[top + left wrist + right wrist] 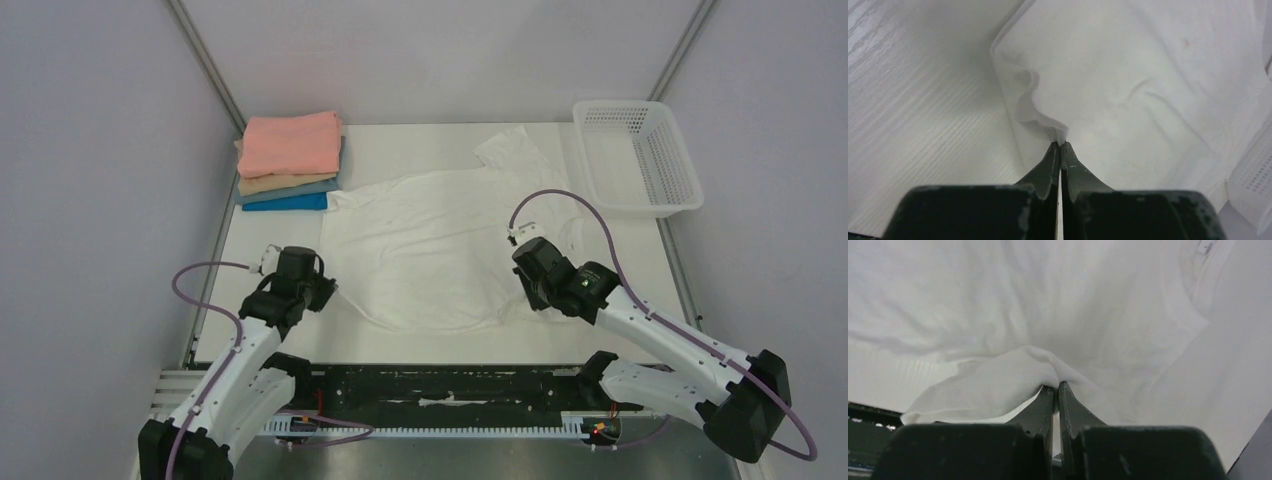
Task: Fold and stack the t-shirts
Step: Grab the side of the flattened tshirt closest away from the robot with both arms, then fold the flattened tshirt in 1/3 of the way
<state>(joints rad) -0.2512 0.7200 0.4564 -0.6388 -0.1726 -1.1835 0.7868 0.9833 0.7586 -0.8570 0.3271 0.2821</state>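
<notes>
Left claw [1060, 144], right claw [1055, 385]: pinching white t-shirt [430, 230] hem and sleeve by table's [400, 145] near edge, likely to lift for folding.

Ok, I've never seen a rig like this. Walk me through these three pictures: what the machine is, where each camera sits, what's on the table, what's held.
The machine is two robot arms bolted at the table's near edge. The wide picture comes from a fixed camera above and behind them, with the left arm on the left and the right arm on the right. The two close-ups come from a camera on each wrist.

On the table a white t-shirt lies spread out. A stack of folded shirts, pink on top, sits far left, and a white mesh basket far right.

The left tool is shut on the t-shirt's edge. The right tool is shut on a bunched fold of it.
</notes>
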